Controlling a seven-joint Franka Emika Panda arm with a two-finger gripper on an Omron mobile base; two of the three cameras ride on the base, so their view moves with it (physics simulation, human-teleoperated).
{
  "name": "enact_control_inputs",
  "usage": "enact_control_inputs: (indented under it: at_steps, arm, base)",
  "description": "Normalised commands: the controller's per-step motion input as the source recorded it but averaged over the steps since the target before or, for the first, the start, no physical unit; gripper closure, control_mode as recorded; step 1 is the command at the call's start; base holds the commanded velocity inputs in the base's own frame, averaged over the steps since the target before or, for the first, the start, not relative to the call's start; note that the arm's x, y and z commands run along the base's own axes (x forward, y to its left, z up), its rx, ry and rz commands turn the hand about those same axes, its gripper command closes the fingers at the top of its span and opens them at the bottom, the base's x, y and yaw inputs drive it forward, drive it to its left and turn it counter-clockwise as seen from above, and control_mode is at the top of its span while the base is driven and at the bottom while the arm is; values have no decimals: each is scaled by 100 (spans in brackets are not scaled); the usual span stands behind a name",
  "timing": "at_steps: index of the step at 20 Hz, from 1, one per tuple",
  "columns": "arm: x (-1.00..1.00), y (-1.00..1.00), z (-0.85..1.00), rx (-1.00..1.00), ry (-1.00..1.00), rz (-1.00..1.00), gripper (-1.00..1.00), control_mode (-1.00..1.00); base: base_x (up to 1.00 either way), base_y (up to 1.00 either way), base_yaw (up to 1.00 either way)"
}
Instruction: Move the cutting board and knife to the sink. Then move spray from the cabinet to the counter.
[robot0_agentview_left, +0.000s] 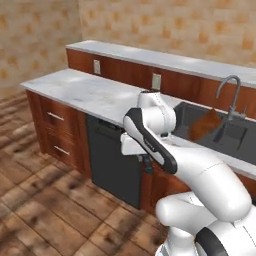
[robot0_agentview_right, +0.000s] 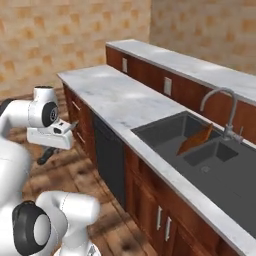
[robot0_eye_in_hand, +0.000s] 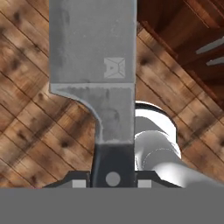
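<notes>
Sink (robot0_agentview_right: 165, 131): set into the counter (robot0_agentview_right: 115, 97), landmark.
Cutting board (robot0_agentview_right: 196, 139): inside the sink, tilted on edge against its divider.
Faucet (robot0_agentview_right: 226, 111): behind the sink.
Knife (robot0_eye_in_hand: 94, 70): held in the gripper (robot0_eye_in_hand: 113, 180) by its handle, off the counter, over the floor (robot0_eye_in_hand: 26, 127), well apart from the sink.

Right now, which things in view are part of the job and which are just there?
Part of the job:
- knife, gripped by its black handle, blade out over the wooden floor
- cutting board, leaning in the sink
- counter

Just there:
- tap
- wall sockets
- dishwasher
- drawers
</notes>
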Motion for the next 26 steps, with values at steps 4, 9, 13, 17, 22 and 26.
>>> enact_control_inputs:
  at_steps: [4,9,13,17,22,26]
  arm:
    - [0,0,0,0,0,0,100,100]
    - [0,0,0,0,0,0,100,100]
    - [0,0,0,0,0,0,100,100]
    - [0,0,0,0,0,0,100,100]
    - [0,0,0,0,0,0,100,100]
    - [0,0,0,0,0,0,100,100]
  base:
    - [70,11,-59]
    - [67,13,-61]
    - [67,15,-61]
    - [70,29,-59]
    - [54,44,-54]
    - [36,46,-46]
